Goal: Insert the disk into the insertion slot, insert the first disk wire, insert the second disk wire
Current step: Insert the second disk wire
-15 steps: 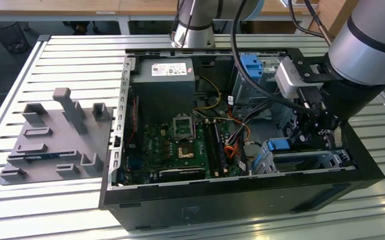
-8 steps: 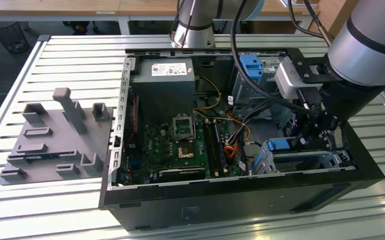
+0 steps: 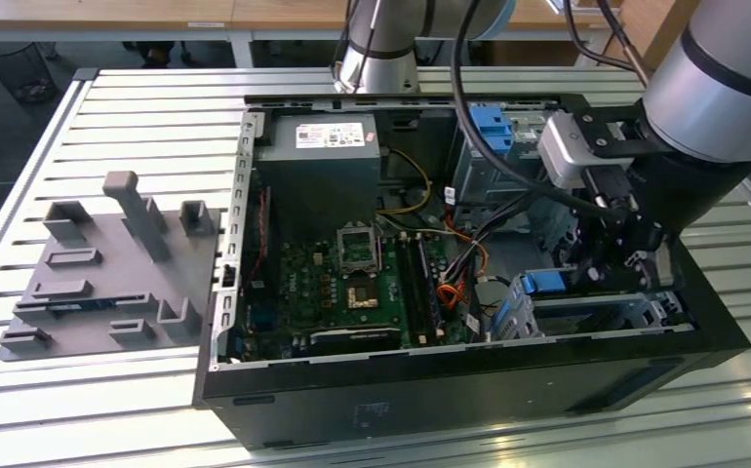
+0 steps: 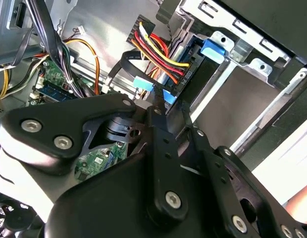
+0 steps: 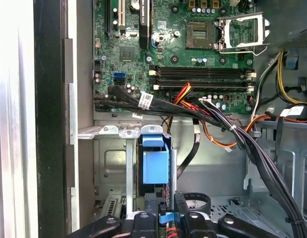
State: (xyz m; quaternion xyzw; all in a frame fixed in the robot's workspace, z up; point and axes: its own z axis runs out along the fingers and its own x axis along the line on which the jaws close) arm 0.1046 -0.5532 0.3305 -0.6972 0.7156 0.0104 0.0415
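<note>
The disk sits on edge inside the insertion slot (image 3: 600, 314), a grey metal cage at the case's corner on the exterior view's right. The disk's blue frame (image 3: 543, 284) (image 5: 156, 161) (image 4: 213, 48) shows at its end. A black plug with red, yellow and orange wires (image 4: 159, 55) sits against the disk's end. My gripper (image 3: 593, 281) (image 4: 171, 101) (image 5: 167, 218) hangs right at that end, part open at the blue connector (image 4: 145, 83) (image 5: 166, 217) of a black wire. The connector is beside the coloured-wire plug; whether it is seated I cannot tell.
The open computer case holds a green motherboard (image 3: 349, 268), a power supply (image 3: 317, 161) and a taller bay with a blue tab (image 3: 491, 125). Loose cable bundles (image 5: 228, 126) cross close to the cage. A grey fixture block (image 3: 109, 273) lies on the slatted table.
</note>
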